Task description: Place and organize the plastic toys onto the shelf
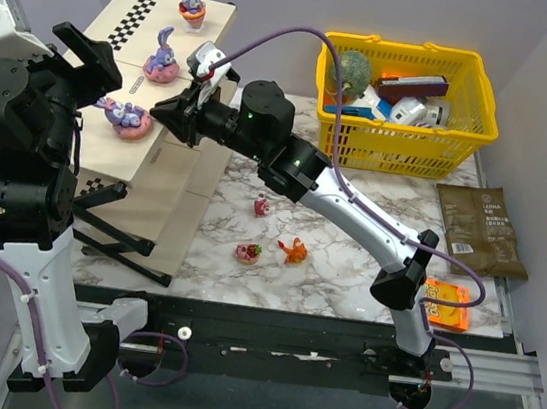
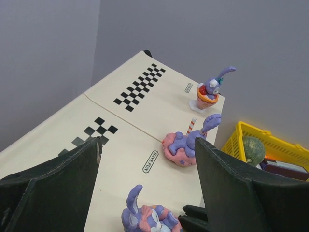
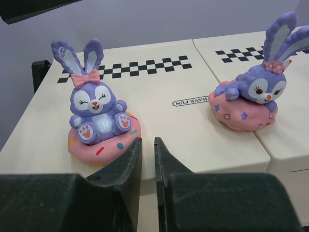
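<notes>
**Mia:** What is the right pincer [image 3: 148, 145] doing?

**Ben:** Its two fingers are almost pressed together. Only a thin slit shows, and nothing is in it.

**Mia:** What is closest to it?

**Ben:** The first bunny [image 3: 96, 121]. It sits up on a pink doughnut on the shelf [image 3: 159, 82]. It is just in front of the tips, a little to the left in the wrist view.

**Mia:** And further on?

**Ben:** The second bunny [image 3: 251, 96] lies on its own doughnut, further ahead and off to the other side. The third bunny [image 1: 191, 0] stands way past that, on the top step.

**Mia:** So those three are on the shelf. Where are the toys to fetch?

**Ben:** Not in front of the pincer. They are behind it and lower down, on the table [image 1: 325, 272], near the right arm. First comes the small pink toy [image 1: 262, 204]. The pink and red toy [image 1: 248, 253] and the orange toy [image 1: 293, 250] are further back, toward the arm's base.

**Mia:** Which arm should go?

**Ben:** The right one, I think. The left pincer [image 2: 147, 145] is spread wide and empty, up over the shelf. The shelf stands between it and those toys.

**Mia:** Which way do the toys point?

**Ben:** They are too tiny to tell. I think the right pincer must pull back, tip down and spread its fingers.
</notes>
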